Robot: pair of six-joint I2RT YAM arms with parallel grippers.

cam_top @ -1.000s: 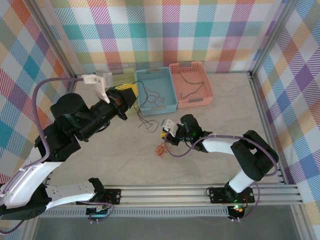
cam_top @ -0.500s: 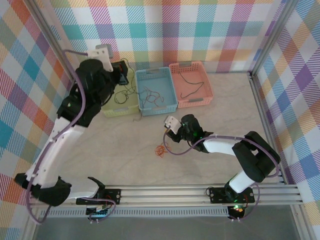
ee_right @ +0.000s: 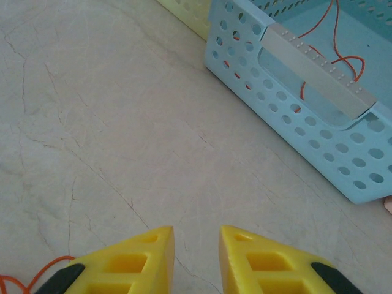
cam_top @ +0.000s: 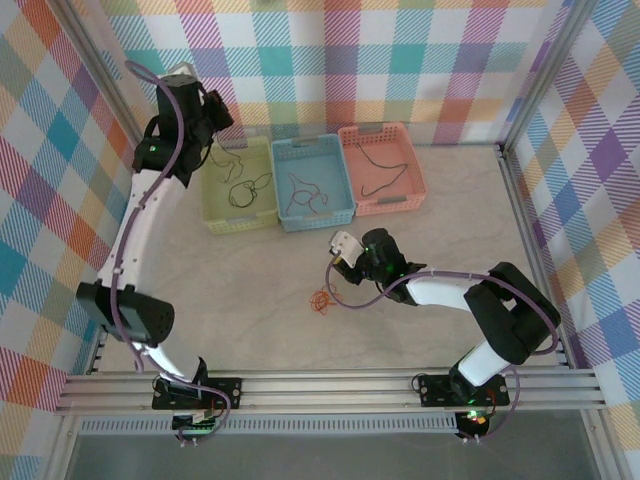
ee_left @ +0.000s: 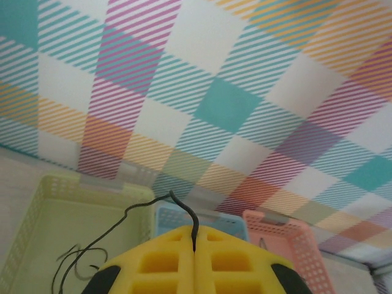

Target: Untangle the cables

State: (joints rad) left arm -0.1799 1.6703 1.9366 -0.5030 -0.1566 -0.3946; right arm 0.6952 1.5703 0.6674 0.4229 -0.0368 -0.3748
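Baskets (cam_top: 316,223) — three; one black cable (ee_left: 127,212) in left pincer (ee_left: 195,234); right pincer (ee_right: 196,237) ajar

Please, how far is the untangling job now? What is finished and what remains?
Done: loose cables lie in the yellow basket, the blue basket and the pink basket. In hand: the left claw is shut on a thin black cable over the yellow basket. Left: one orange cable lies on the table near the open, empty right claw.

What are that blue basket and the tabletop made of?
Blue basket: looks like moulded plastic, slightly glossy, walls pierced with even round holes. Tabletop: pale stone or stone-print laminate, matte, with fine crack-like veins; which, I cannot tell.
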